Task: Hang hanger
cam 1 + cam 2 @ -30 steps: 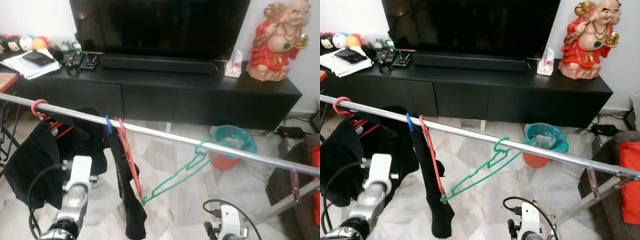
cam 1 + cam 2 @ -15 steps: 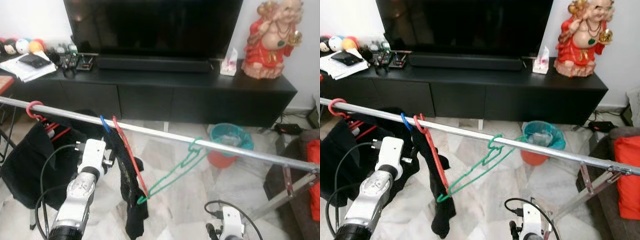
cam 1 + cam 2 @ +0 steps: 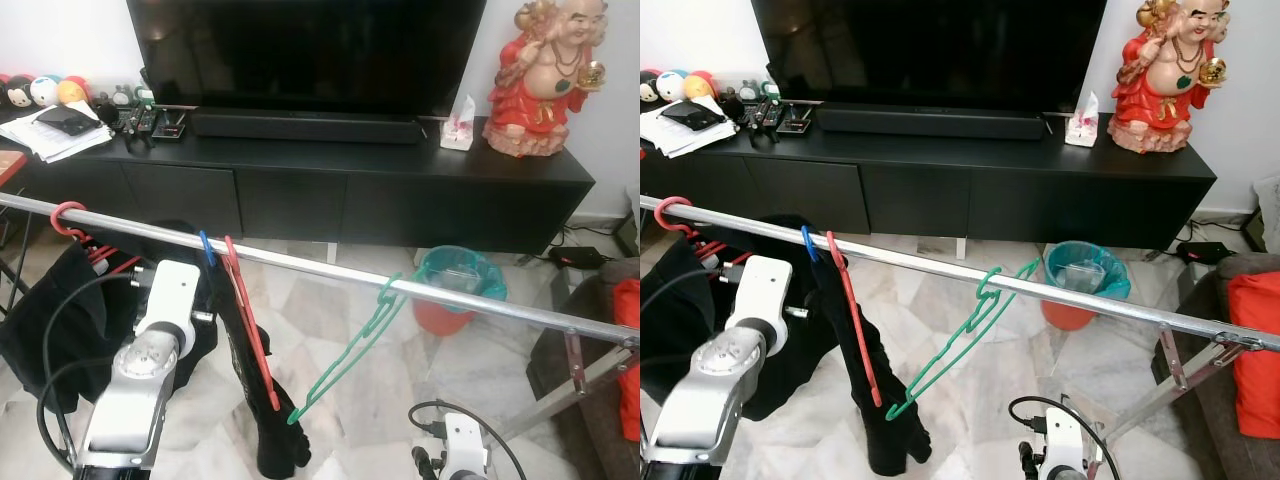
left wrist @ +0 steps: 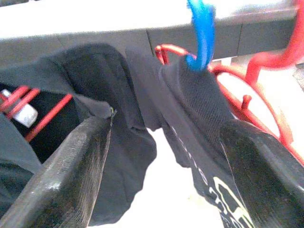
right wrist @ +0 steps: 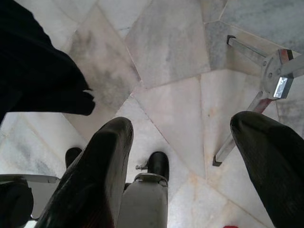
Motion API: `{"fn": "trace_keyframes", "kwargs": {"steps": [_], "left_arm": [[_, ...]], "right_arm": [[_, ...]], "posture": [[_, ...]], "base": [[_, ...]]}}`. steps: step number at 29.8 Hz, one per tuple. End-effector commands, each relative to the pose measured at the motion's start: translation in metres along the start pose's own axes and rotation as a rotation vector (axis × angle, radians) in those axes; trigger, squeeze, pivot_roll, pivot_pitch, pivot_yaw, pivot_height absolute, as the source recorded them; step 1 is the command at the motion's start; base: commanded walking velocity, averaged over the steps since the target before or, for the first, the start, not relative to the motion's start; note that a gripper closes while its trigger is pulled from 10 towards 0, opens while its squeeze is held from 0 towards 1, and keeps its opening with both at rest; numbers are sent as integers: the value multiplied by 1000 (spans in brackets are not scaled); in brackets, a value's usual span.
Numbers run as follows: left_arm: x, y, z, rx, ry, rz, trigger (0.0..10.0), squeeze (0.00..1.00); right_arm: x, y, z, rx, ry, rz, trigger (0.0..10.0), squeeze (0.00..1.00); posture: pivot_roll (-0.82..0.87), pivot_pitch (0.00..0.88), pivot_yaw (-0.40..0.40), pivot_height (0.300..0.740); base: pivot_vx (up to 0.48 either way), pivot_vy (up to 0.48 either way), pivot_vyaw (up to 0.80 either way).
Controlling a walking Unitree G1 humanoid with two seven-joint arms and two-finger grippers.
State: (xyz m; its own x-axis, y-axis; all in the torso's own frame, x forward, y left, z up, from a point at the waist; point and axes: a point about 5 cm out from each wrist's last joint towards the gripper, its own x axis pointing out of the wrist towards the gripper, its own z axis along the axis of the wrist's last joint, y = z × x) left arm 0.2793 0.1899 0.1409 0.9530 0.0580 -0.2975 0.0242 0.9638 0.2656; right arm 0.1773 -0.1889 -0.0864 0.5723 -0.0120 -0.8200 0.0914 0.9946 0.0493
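Observation:
A silver rail (image 3: 480, 305) crosses the view, sloping down to the right. A green hanger (image 3: 352, 345) hangs by its hook at mid-rail, its body slanting down to the left. Left of it, a blue hook carries a black garment (image 3: 262, 420), beside an empty red hanger. My left arm (image 3: 165, 305) is raised just left of that garment. In the left wrist view my left gripper (image 4: 166, 126) is open, with the blue hook (image 4: 202, 33) and black cloth ahead. My right gripper (image 5: 180, 123) hangs open over the floor.
A black TV cabinet (image 3: 400, 190) with a TV stands behind the rail, a red statue (image 3: 545, 80) on its right end. A teal bin (image 3: 455, 280) sits on the marble floor beyond the rail. More dark clothes (image 3: 50, 310) hang at far left. The rack's leg (image 3: 575, 385) slants at right.
My left arm has risen from low at the left up to the rail beside the red hanger. The green hanger has swung and now hangs steeper. The camera has shifted slightly.

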Motion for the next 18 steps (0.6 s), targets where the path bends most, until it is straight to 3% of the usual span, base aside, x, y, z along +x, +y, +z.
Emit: {"fn": "trace_keyframes", "kwargs": {"steps": [1,5,8,18], "left_arm": [[-4,0,14,7,-13,-15,10000,0],[-10,-2,24,1,8,-53,10000,0],[-8,-7,14,-46,78,-87,10000,0],[-7,-6,-4,-39,185,-65,10000,0]], "right_arm": [[0,-1,-1,-5,6,-1,10000,0],[0,-1,-1,-2,6,-3,10000,0],[0,-1,0,-1,6,-4,10000,0],[0,-1,1,4,3,-7,10000,0]], "posture": [[17,0,-27,740],[17,0,-27,740],[23,0,-28,740],[24,0,-34,740]], "base": [[0,0,0],[0,0,0],[0,0,0],[0,0,0]]}}
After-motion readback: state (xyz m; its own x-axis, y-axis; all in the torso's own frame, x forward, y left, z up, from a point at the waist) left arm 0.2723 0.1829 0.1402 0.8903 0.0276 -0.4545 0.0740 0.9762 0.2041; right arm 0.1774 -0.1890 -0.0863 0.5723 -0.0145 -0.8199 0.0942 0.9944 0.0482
